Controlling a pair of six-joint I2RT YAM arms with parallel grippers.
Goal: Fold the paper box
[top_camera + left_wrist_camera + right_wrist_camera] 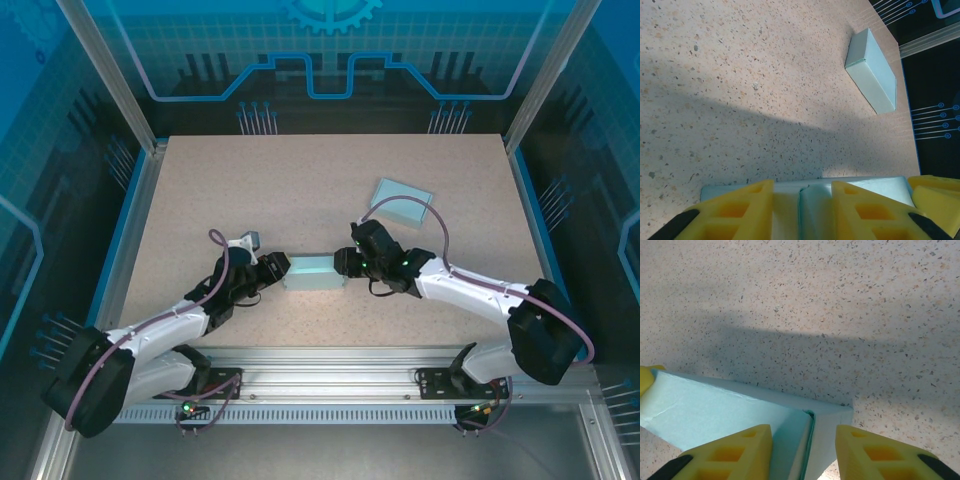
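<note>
The light teal paper box (312, 271) lies flat mid-table between my two grippers. My left gripper (278, 270) is at its left end. In the left wrist view the yellow fingers (740, 205) straddle that end's flaps (815, 200), partly open; the right finger touches the raised flap and the left one stands clear of it. My right gripper (345, 264) is at the box's right end. Its jaws (803, 429) stand open around the corner of the box (715, 410), where a flap seam (810, 440) shows, with a gap on the right side.
A second teal box (403, 201), closed, lies at the back right; it also appears in the left wrist view (872, 70). The speckled tabletop (300, 180) has metal rails (330, 365) along its near edge and glass walls around it.
</note>
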